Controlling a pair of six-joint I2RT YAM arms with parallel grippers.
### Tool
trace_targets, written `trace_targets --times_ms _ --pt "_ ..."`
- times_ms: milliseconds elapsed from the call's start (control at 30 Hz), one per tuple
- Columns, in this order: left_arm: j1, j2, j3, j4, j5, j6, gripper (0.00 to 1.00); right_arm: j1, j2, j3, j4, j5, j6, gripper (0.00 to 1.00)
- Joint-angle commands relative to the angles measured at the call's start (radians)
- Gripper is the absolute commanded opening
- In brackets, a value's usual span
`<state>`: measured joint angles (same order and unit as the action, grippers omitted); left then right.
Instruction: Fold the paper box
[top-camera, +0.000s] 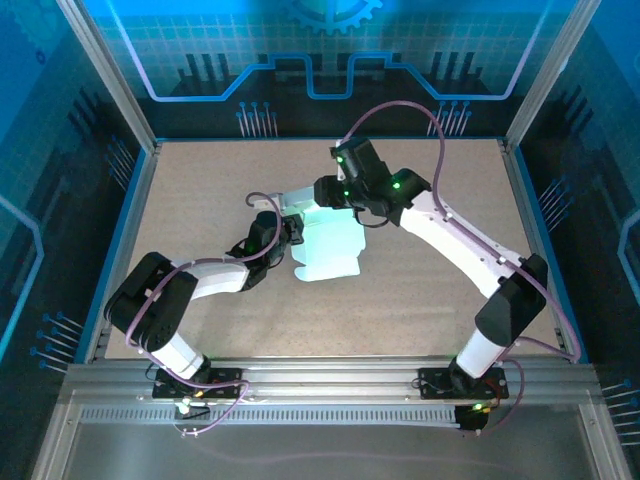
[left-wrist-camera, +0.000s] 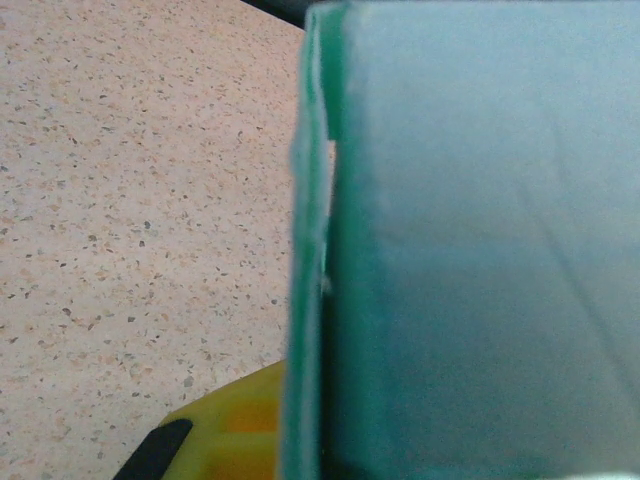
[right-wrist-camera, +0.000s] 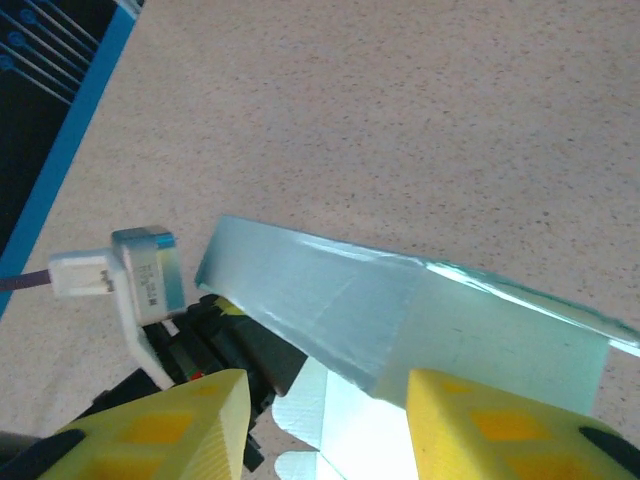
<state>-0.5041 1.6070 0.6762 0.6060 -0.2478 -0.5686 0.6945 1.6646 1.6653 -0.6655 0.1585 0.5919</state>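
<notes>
While left end effector (top-camera: 292, 238) pinched on paper box (top-camera: 330, 247), right end effector (right-wrist-camera: 328, 400) spread.

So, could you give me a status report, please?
Left claw shut on the paper box edge. Right claw open, astride a raised panel. Box partly folded. Nothing blocking.

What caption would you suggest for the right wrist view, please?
The right fingers frame the pale mint paper box over a speckled table.

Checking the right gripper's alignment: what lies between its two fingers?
The box: its lower corner and a pale flap sit in the gap between the fingers of the right gripper, in the right wrist view.
</notes>
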Motion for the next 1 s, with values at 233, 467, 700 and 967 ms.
trace_targets --times_ms 233,467,700,967 --pt "-0.015 -0.053 -0.02 0.014 -0.016 0.025 0.0 -0.021 0.071 0.076 -0.068 0.006 0.1 0.36" --pt "-0.017 -0.047 -0.013 0.008 -0.012 0.028 0.0 -0.02 0.06 0.074 -0.068 0.008 0.101 0.21" --pt "-0.017 -0.04 0.0 -0.028 -0.015 0.023 0.0 -0.015 0.024 0.067 -0.081 0.019 0.059 0.34" --pt "-0.01 -0.011 0.055 -0.145 0.026 -0.003 0.0 -0.014 -0.143 -0.064 0.021 -0.032 -0.13 0.65"
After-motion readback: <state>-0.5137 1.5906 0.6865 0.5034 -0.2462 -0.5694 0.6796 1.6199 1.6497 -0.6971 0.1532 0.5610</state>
